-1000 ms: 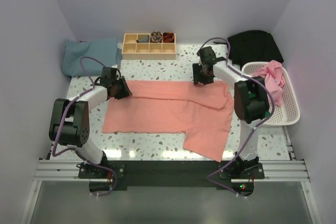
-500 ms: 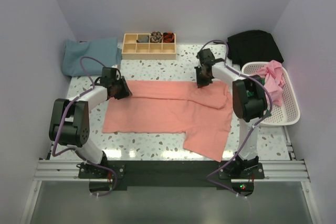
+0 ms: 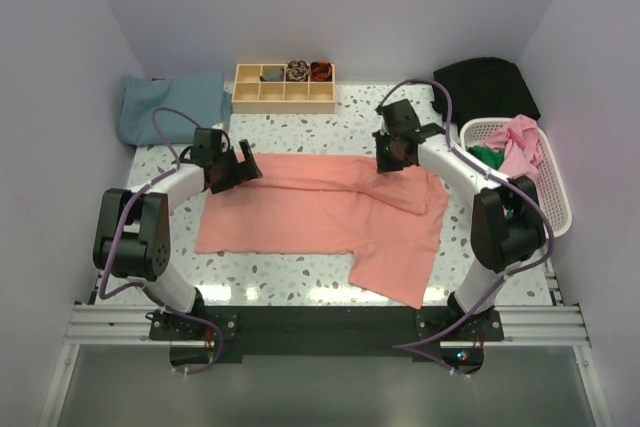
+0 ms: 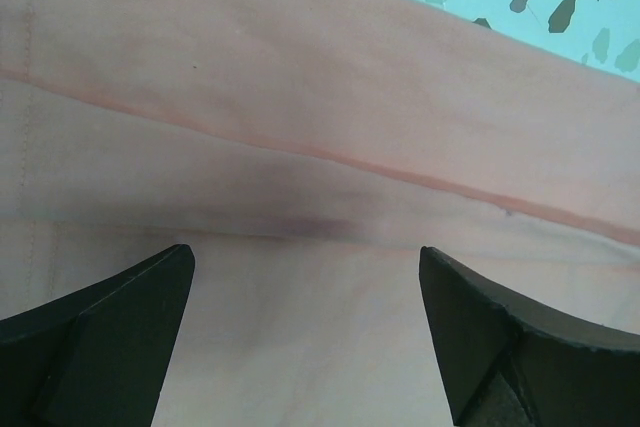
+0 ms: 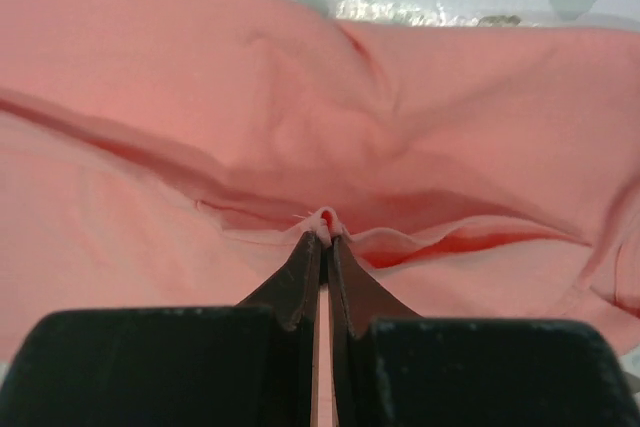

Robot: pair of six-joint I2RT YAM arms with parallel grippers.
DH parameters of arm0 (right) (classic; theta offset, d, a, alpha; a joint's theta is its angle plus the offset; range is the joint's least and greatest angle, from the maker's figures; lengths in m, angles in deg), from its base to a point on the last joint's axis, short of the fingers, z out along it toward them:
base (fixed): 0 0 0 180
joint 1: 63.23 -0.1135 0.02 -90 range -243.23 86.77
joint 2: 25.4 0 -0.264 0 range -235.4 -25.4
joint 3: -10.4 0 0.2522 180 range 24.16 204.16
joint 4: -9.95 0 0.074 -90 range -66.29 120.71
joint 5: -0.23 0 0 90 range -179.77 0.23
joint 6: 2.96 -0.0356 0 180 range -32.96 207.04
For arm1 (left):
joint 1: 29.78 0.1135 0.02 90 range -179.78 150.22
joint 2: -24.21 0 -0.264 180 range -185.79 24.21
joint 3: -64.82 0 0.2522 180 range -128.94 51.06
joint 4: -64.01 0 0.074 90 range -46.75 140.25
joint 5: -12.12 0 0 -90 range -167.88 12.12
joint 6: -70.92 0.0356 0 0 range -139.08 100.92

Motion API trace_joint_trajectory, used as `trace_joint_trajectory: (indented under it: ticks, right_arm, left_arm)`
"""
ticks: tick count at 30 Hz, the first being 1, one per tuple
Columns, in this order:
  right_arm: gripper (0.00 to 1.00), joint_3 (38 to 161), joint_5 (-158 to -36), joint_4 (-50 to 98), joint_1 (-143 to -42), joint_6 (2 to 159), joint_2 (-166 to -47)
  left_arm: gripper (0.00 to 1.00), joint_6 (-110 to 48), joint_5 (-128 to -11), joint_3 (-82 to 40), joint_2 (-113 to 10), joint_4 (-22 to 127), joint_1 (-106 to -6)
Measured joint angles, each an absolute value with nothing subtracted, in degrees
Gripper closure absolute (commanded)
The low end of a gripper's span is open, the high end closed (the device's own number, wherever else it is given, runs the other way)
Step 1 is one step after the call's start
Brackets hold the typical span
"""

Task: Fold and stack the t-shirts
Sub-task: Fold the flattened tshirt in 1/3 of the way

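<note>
Right elbow has swung out toward the basket [image 3: 548, 219] over the last second. Shirt [image 3: 320, 212]: salmon knit, soft and creased, spread flat mid-bench [image 3: 300, 132] on speckled stone. Right claw [image 5: 323, 235] is clamped on a small raised ridge of shirt in from the far edge. Left claw [image 4: 305, 272] is held wide over a stitched hem at the far left corner. Cloth beneath the claws is hidden from above. Pink and green garments are held in the white lattice basket. Wooden tray [image 3: 283, 87] contents are too small to tell.
</note>
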State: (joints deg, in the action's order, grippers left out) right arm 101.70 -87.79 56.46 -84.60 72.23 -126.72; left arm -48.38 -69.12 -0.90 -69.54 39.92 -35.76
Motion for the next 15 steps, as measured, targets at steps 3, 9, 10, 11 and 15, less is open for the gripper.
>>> trace_joint_trajectory:
  ticks: [3, 9, 10, 11, 15]
  right_arm:
    - [1.00, 98.2, -87.8, 56.7, -86.8, 71.4, -123.4]
    - [0.82, 91.5, -88.1, 57.6, -91.1, 67.6, -120.2]
    - [0.74, 90.3, -88.2, 57.8, -92.0, 66.5, -119.8]
    - [0.62, 89.1, -88.4, 58.0, -93.0, 65.5, -119.4]
    - [0.52, 83.3, -91.4, 58.7, -97.4, 61.6, -116.7]
  left_arm:
    - [0.00, -48.4, -69.2, -0.9, -69.2, 39.9, -35.8]
    - [0.00, -48.4, -69.2, -0.9, -68.8, 39.9, -35.8]
    - [0.00, -48.4, -69.2, -0.9, -68.8, 39.9, -35.8]
    - [0.00, -48.4, -69.2, -0.9, -68.8, 39.9, -35.8]
    - [0.00, -48.4, -69.2, -0.9, -68.8, 39.9, -35.8]
